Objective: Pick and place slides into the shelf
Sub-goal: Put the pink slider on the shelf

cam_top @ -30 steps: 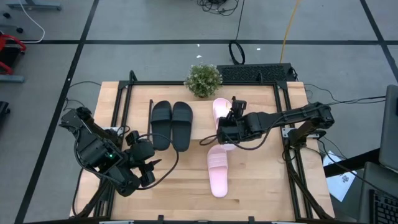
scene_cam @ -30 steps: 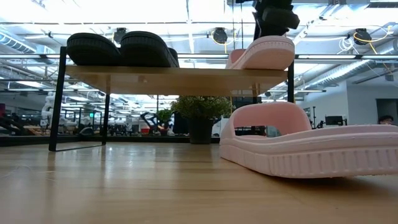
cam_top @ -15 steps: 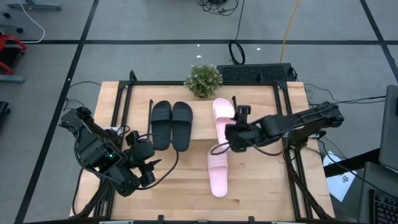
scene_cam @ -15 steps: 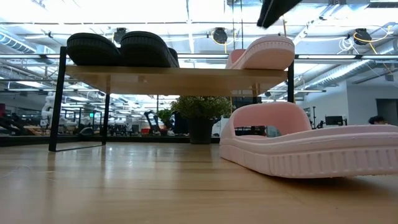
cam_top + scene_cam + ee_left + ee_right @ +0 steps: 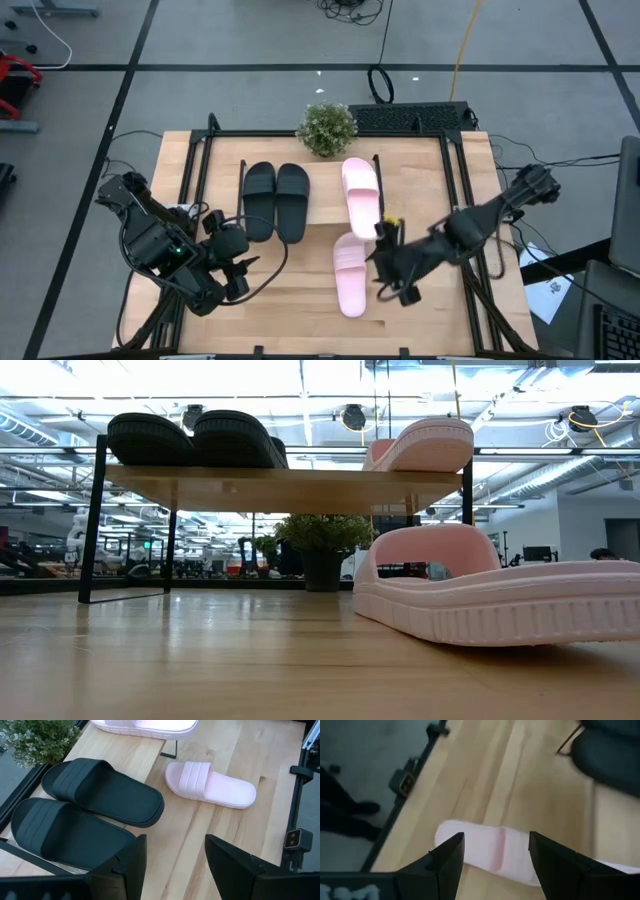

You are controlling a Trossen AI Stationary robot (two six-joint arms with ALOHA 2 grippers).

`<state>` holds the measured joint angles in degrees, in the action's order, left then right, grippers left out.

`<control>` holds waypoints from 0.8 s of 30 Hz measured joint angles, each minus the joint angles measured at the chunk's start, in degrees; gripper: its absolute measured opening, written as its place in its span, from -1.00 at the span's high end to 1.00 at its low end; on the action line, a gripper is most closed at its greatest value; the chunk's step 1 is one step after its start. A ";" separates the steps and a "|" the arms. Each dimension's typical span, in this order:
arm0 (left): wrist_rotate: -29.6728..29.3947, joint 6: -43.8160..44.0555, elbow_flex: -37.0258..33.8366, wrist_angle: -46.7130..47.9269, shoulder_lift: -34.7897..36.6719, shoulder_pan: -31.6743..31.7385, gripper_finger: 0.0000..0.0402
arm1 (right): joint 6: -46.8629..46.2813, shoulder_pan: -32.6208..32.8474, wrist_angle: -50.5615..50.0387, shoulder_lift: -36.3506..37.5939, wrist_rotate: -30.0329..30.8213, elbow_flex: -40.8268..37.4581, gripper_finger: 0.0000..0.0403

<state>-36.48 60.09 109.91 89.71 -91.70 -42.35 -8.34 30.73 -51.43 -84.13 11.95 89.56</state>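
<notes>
Two black slides (image 5: pixel 276 200) (image 5: pixel 105 790) lie side by side on the shelf (image 5: pixel 280 488), soles down. One pink slide (image 5: pixel 361 196) (image 5: pixel 425 445) lies on the shelf's right part. The other pink slide (image 5: pixel 350 277) (image 5: pixel 500 595) lies sole down on the tabletop, nearer the front edge. My right gripper (image 5: pixel 385 283) (image 5: pixel 496 865) hangs open above and just right of that slide, and the slide (image 5: pixel 485 847) shows beyond its spread fingers. My left gripper (image 5: pixel 245 268) (image 5: pixel 175 865) stands open at the near left, pointing toward the shelf.
A potted plant (image 5: pixel 327 128) stands at the table's far edge behind the shelf, with a black keyboard (image 5: pixel 410 118) to its right. Black frame rails (image 5: pixel 462 200) run along the table's sides. Bare tabletop (image 5: pixel 290 310) lies near the front edge.
My right gripper has come away from the pink slide on the shelf, swinging toward the table's near edge and turning. It now hangs by the pink slide on the tabletop and has left the low view. The slide on the shelf stays where it lay.
</notes>
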 joint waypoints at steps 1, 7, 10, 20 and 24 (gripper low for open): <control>0.00 -0.22 0.00 0.00 0.00 0.00 0.02 | -0.34 0.73 0.08 -0.81 0.10 -0.42 -0.05; 0.03 -0.38 0.00 0.00 0.02 0.00 0.02 | -3.46 2.43 0.32 -7.19 0.17 -1.08 -0.05; 0.51 -0.44 0.00 0.00 0.02 0.00 0.02 | -4.27 2.76 1.17 -10.49 0.12 -1.08 -0.05; 0.65 -2.05 0.00 -0.24 0.00 -0.02 0.02 | -9.86 2.79 1.50 -19.07 0.35 -1.08 -0.05; 0.65 -3.56 0.00 -0.28 0.01 -0.07 0.02 | -11.86 2.77 1.38 -20.97 4.70 -1.08 -0.05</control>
<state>-35.83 56.53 109.91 89.43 -91.69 -42.41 -20.20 33.50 -50.05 -105.10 16.65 88.49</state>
